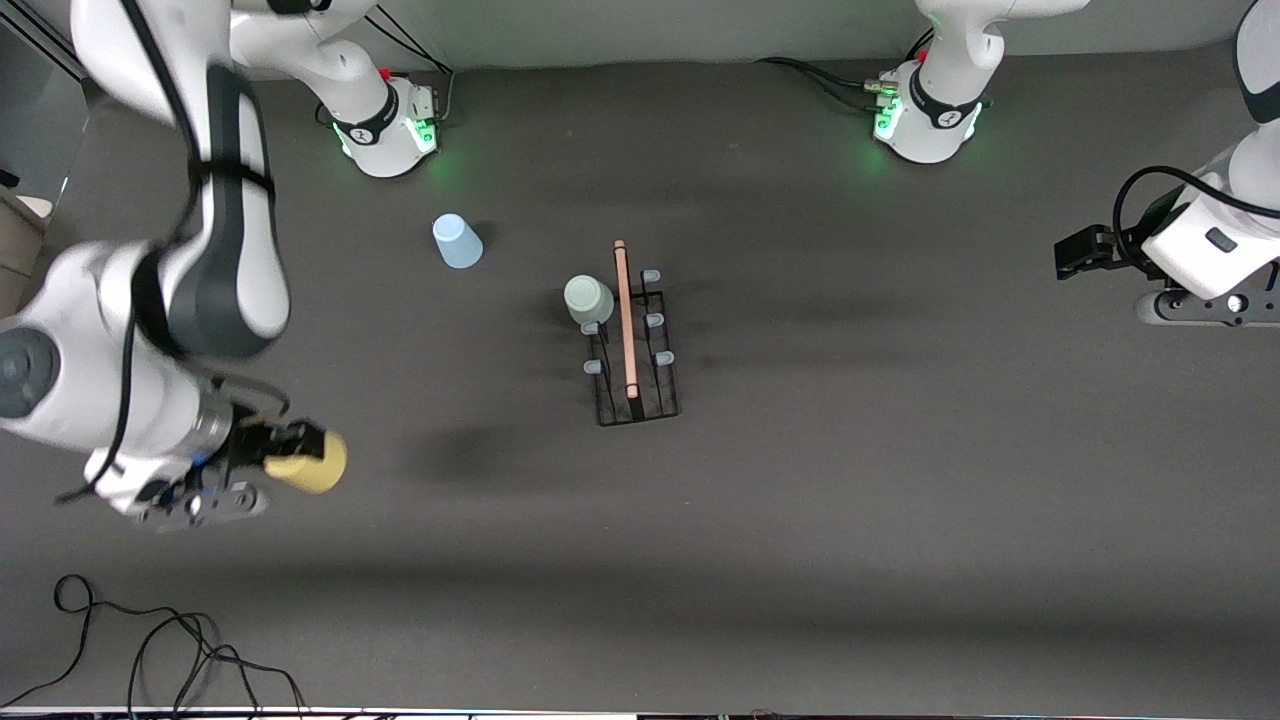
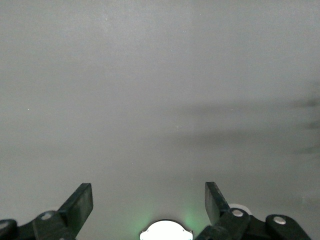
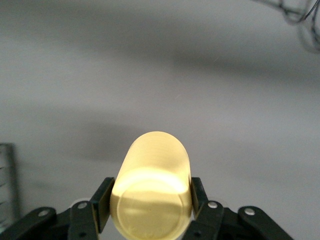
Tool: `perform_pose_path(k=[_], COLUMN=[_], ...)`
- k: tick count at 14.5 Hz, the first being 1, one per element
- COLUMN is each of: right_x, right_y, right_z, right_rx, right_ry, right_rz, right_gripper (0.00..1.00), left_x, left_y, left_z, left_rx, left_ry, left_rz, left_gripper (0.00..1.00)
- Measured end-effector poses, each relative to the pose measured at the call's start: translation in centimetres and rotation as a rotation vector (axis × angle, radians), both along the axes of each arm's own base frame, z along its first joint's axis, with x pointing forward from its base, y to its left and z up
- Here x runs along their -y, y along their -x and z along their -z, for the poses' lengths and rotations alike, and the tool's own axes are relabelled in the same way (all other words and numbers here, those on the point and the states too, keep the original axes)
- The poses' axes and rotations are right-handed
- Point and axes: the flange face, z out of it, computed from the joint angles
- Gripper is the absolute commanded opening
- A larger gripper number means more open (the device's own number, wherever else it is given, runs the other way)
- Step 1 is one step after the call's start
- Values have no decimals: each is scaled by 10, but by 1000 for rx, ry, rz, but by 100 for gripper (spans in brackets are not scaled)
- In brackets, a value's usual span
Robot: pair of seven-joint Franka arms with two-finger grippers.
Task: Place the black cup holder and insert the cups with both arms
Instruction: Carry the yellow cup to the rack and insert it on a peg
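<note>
Dark grey matting covers the whole table [image 1: 860, 520], and near its middle stands the black cup holder [image 1: 636, 345], a wire rack whose wooden rod handle [image 1: 626, 318] runs along its length, pointing roughly from the robots' bases toward the front camera. Pale-tipped pegs line both sides of that rod. A pale green cup [image 1: 588, 300] sits upside down on one peg, on the side of the rack toward the right arm's end of the table and at the rack's end farther from the camera. The light blue cup [image 1: 457, 241] stands mouth down on the table, well apart from the rack, farther from the camera and toward the right arm's base.

The yellow cup [image 1: 307, 462] is off the table, clamped on its sides between the jaws of the right gripper [image 1: 285, 445], which hangs over bare matting toward the right arm's end, well apart from the rack. In the right wrist view the yellow cup [image 3: 152, 187] is held upside down between the right gripper's fingers [image 3: 102, 202], its closed base facing the camera and its mouth pointing away.

The relation that matters next, as I judge it, is that the rack lies toward the table's middle from the held cup, so the cup must travel that way and its mouth come down over a free peg.

The left gripper [image 2: 149, 202] waits with jaws spread wide and empty over bare matting at the left arm's end.
</note>
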Motion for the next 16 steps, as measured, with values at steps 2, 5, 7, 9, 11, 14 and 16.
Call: perform_pose_path(k=[2, 5, 7, 9, 11, 14, 16], right_x=[-57, -153, -215, -266, -303, -326, -330], right_y=[23, 56, 81, 103, 118, 122, 119], right_z=[-19, -14, -8, 2, 16, 36, 48], right_rx=[-23, -34, -25, 3, 32, 68, 89], right_ry=[-12, 7, 20, 25, 29, 32, 28], right_rz=[84, 210, 279, 327, 364, 410, 414], right_gripper=[26, 26, 26, 26, 26, 26, 26], left_x=[0, 0, 0, 0, 0, 0, 0], left_y=[0, 0, 0, 0, 0, 0, 0], left_z=[0, 0, 0, 0, 0, 0, 0], left_rx=[0, 0, 0, 0, 0, 0, 0], left_ry=[0, 0, 0, 0, 0, 0, 0], left_rz=[0, 0, 0, 0, 0, 0, 0], left_gripper=[100, 100, 100, 100, 100, 100, 100])
